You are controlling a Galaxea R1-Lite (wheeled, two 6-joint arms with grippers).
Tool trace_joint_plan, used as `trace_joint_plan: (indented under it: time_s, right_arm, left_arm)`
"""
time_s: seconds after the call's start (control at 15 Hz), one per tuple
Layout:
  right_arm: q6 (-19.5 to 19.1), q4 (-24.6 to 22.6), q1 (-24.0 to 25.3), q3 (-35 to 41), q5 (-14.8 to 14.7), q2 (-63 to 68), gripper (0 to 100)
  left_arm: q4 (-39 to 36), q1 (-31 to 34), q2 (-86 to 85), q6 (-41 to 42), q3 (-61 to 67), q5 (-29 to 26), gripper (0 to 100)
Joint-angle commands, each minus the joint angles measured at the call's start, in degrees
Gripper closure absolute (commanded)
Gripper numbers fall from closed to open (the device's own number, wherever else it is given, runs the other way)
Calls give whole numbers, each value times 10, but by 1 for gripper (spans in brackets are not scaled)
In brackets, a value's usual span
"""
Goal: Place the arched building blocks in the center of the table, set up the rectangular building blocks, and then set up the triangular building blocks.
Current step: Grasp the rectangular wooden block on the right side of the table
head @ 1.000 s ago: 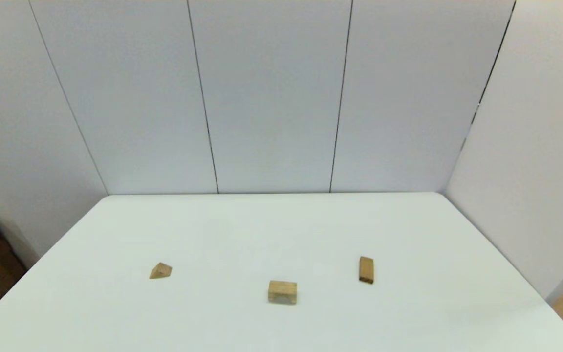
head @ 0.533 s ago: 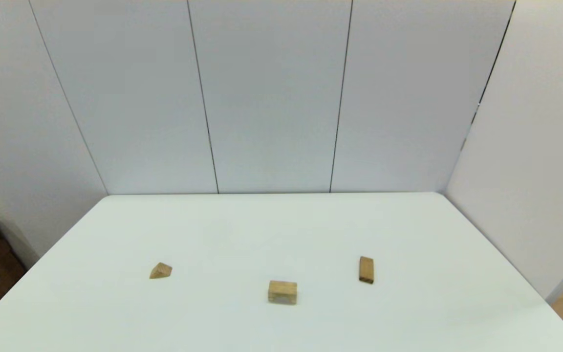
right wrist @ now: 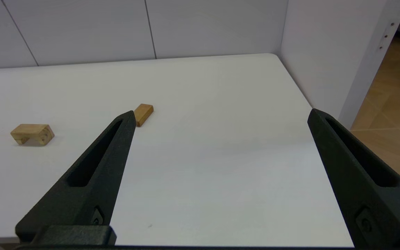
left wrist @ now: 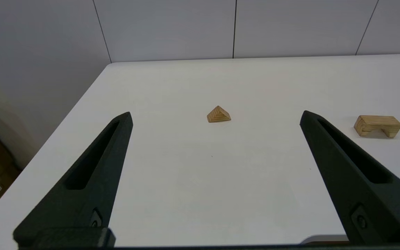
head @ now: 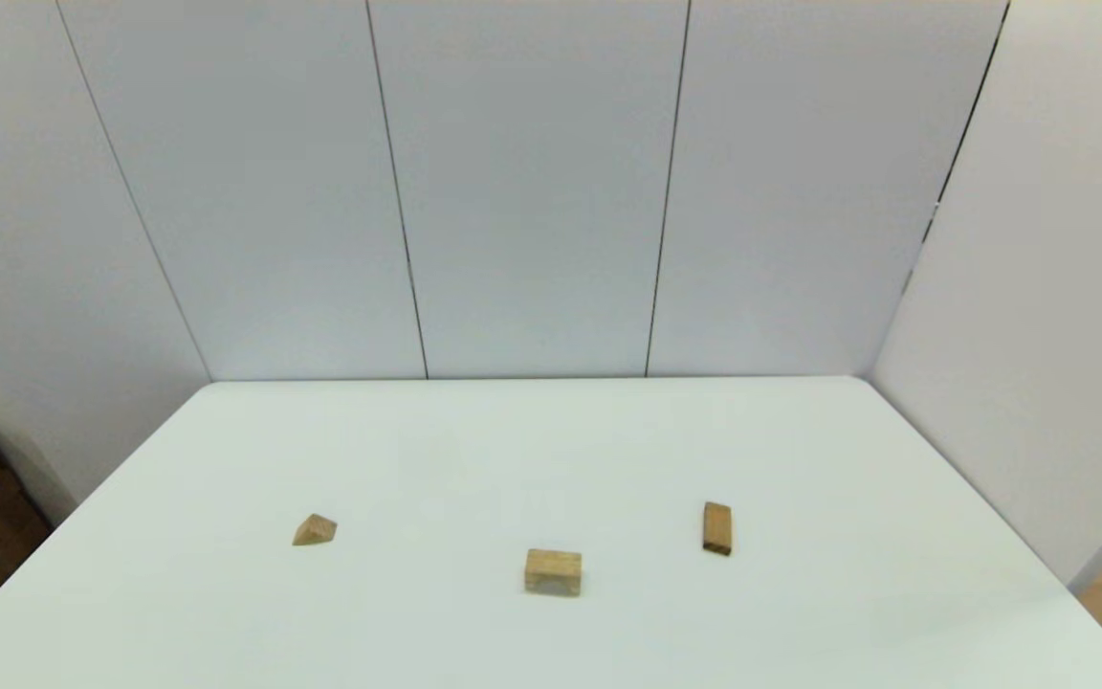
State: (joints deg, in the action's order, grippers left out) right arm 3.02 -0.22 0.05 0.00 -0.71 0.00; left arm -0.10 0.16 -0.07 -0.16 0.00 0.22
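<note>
Head view: three wooden blocks lie well apart on the white counter [head: 800, 459], none stacked. The arched block [head: 552, 571] sits lower centre of the frame, hollow side down, resting on its two feet. The rectangular slab [head: 716, 527] lies flat to its right; the triangular wedge [head: 315, 529] lies to the left, ridge up.

Our left hand [left wrist: 215, 116] is wide open and empty, hanging near the counter's near edge, with the wedge in the middle of its frame. Our right hand [right wrist: 221, 116] is likewise spread open and empty.

Handling, as we judge it: all are rigid, light, smooth wood, not fragile. We would take the arched block across its two long flat sides, mid-length. The slab is thin, so we grip its long edges; the wedge's sloped faces would slip, so we pinch its triangular ends.
</note>
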Motion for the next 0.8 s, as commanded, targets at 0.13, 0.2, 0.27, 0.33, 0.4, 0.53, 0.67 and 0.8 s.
trace_joint_plan:
  time_s: [0.13, 0.2, 0.27, 0.33, 0.4, 0.53, 0.67, 0.8]
  right_arm:
    - [3, 13, 0, -12, -1, 25, 0]
    - [4, 18, 0, -29, -2, 52, 0]
    - [8, 20, -2, -57, -2, 91, 0]
    - [8, 20, -11, -87, -1, 138, 0]
    - [8, 22, -30, -130, -1, 203, 0]
    - [8, 51, -38, -214, -2, 314, 0]
    - [3, 107, -46, -296, -1, 419, 0]
    - [2, 145, -45, -379, 0, 541, 0]
  left_arm:
    - [0, 0, 1, 0, 0, 0, 0]
    - [0, 0, 1, 0, 0, 0, 0]
    - [0, 0, 1, 0, 0, 0, 0]
    - [0, 0, 1, 0, 0, 0, 0]
    - [0, 0, 1, 0, 0, 0, 0]
    - [0, 0, 1, -1, 0, 1, 0]
    - [0, 0, 1, 0, 0, 0, 0]
    - [0, 0, 1, 0, 0, 0, 0]
